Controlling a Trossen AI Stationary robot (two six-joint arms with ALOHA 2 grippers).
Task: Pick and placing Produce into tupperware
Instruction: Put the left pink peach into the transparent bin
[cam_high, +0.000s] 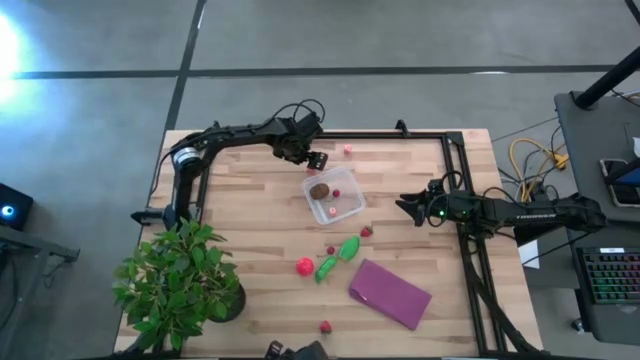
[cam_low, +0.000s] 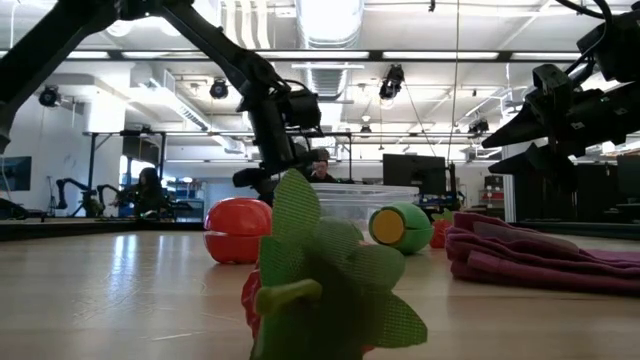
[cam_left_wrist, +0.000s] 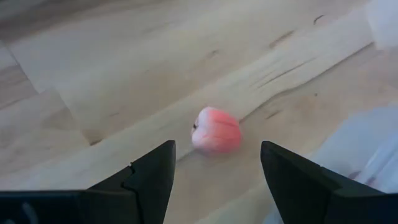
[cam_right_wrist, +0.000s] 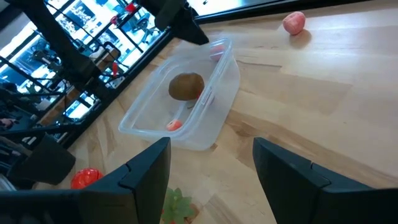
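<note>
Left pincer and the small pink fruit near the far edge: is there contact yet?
Apart. In the left wrist view the pink fruit lies on bare wood ahead of the open left pincer, with table showing between it and both fingers.

Around the pink piece (cam_left_wrist: 216, 129) lies bare wood; only the tupperware (cam_high: 334, 197) (nearby) crowds one side.
</note>
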